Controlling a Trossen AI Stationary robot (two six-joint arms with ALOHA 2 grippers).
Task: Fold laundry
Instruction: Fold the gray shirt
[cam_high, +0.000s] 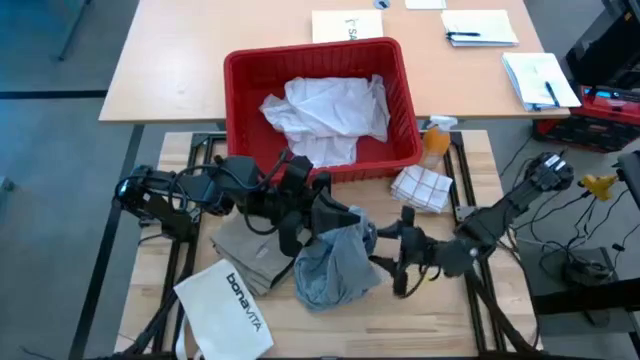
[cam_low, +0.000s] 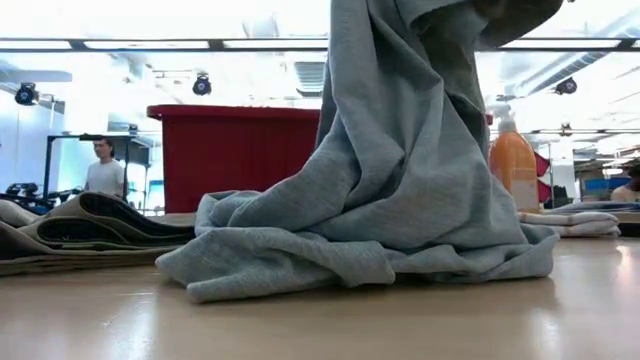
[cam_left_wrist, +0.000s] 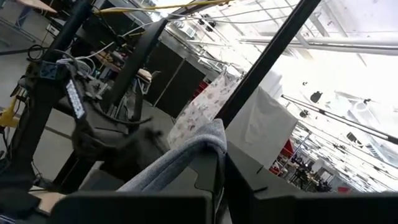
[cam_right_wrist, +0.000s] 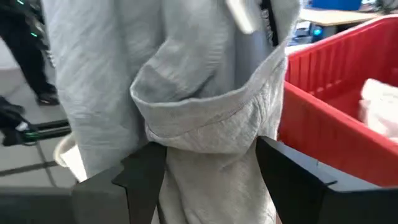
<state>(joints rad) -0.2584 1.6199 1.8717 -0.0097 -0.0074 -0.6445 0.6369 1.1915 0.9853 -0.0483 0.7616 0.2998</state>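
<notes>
The grey T-shirt (cam_high: 335, 265) hangs up from a heap on the table, its lower part (cam_low: 370, 250) resting on the wood. My left gripper (cam_high: 335, 215) is above it, shut on its top. My right gripper (cam_high: 398, 255) stands open at the shirt's right. In the right wrist view its fingers (cam_right_wrist: 143, 177) are on either side of a hemmed fold (cam_right_wrist: 205, 127); I cannot tell if they touch it. A folded khaki-tan piece (cam_high: 250, 250) lies to the left. A white shirt (cam_high: 325, 115) lies crumpled in the red basket (cam_high: 405, 95). My left gripper pinches a bunched fold at the top of the grey T-shirt (cam_left_wrist: 202, 143) between its two fingers. The shirt hangs below the hold in loose folds. Its lower part is heaped on the table (cam_low: 300, 265).
A white "bonavita" bag (cam_high: 228, 305) lies at the near left. A folded checked cloth (cam_high: 422, 187) and an orange bottle (cam_high: 435, 140) stand right of the basket. Papers lie on the far table (cam_high: 480, 25). A person (cam_low: 103, 170) stands in the room beyond.
</notes>
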